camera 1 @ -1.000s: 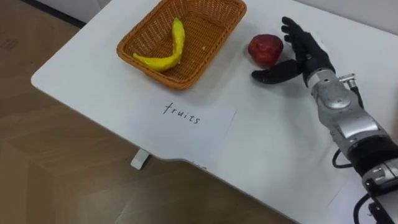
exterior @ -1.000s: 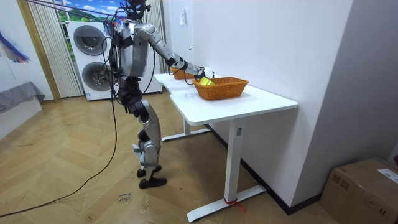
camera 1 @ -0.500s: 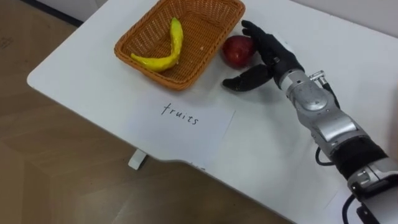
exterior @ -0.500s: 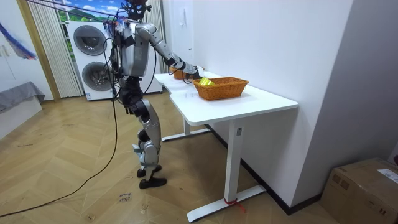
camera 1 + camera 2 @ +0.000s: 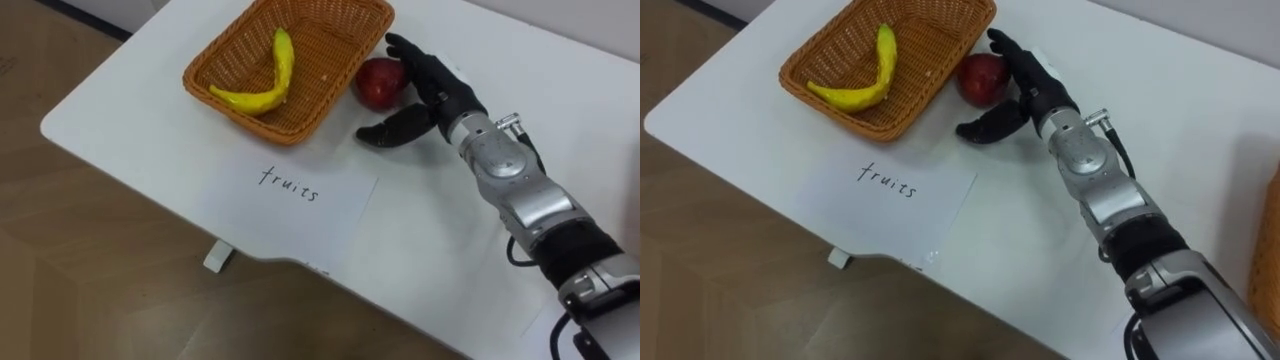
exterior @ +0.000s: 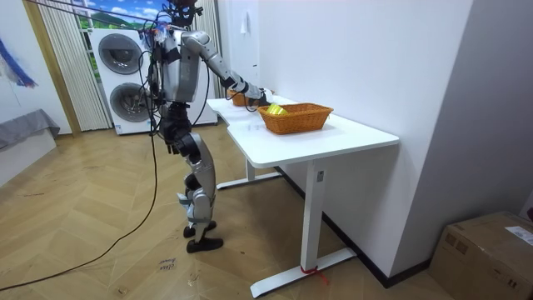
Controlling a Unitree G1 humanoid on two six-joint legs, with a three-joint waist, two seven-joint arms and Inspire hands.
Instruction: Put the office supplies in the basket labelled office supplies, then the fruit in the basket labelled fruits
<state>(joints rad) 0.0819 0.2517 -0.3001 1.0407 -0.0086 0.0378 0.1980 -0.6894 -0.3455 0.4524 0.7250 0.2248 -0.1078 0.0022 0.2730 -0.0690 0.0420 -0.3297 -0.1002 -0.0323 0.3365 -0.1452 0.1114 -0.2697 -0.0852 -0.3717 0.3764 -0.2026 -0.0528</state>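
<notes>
A red apple [image 5: 379, 82] rests on the white table [image 5: 440, 250], touching the right rim of a wicker basket [image 5: 300, 128]. A yellow banana [image 5: 268, 82] lies inside that basket. My right hand [image 5: 436, 86] is open just right of the apple, with straight fingers against the apple's right side and the thumb stretched out on the table in front of it. In the right eye view the apple [image 5: 981, 78] and the right hand [image 5: 1033, 76] stand the same way. The room view has me standing upright at the table's long side with the right arm stretched to the basket [image 6: 296, 117].
A paper label [image 5: 292, 192] lies on the table in front of the basket, close to the front edge. The table's left corner and wooden floor lie beyond it. A second wicker basket [image 6: 241, 100] stands farther along the table in the room view.
Over the last second my right hand slid left with the apple, bringing it against the basket's right rim. In the last half second almost nothing moved.
</notes>
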